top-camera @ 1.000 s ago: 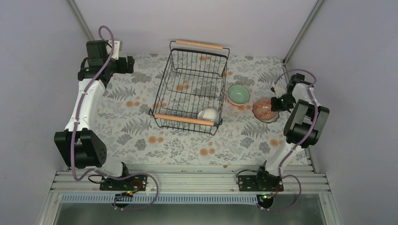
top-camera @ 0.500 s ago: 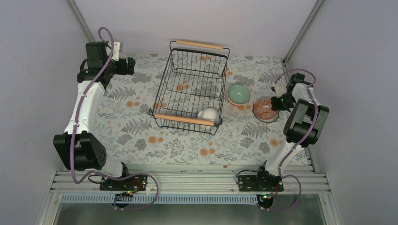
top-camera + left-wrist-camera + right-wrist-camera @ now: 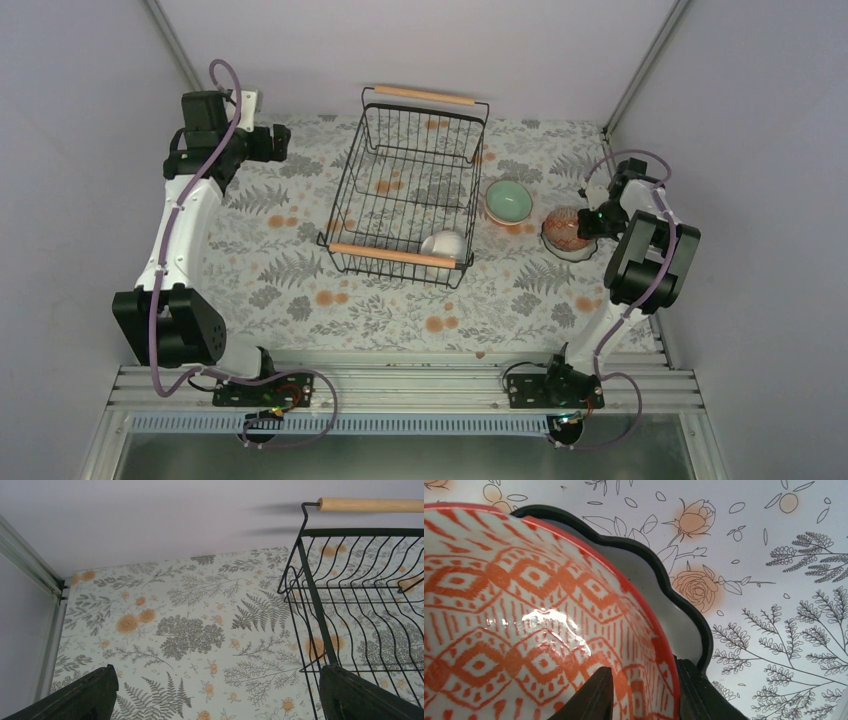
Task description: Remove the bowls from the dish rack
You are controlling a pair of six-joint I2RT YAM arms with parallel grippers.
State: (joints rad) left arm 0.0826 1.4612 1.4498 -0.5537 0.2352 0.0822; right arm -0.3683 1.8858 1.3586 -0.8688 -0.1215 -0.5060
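Observation:
The black wire dish rack (image 3: 350,190) stands mid-table, and one white bowl (image 3: 443,244) lies in its near right corner. A mint-green bowl (image 3: 508,200) sits on the cloth to the rack's right. Further right, the orange patterned bowl (image 3: 563,228) rests nested in a scalloped white bowl (image 3: 572,255). My right gripper (image 3: 590,220) straddles the patterned bowl's (image 3: 524,605) rim, one finger inside and one outside. Its jaws are parted wider than the rim. The scalloped bowl (image 3: 674,610) has a dark edge. My left gripper (image 3: 283,138) hangs open and empty left of the rack (image 3: 320,625).
A floral cloth (image 3: 280,270) covers the table, with grey walls close on three sides. The rack's far wooden handle (image 3: 370,504) shows at the top right of the left wrist view. A metal rail (image 3: 400,385) carrying both arm bases runs along the near edge.
The right jaws have parted around the patterned bowl's rim, and the bowl has settled slightly further back into the scalloped bowl. The left wrist has turned a little toward the rack.

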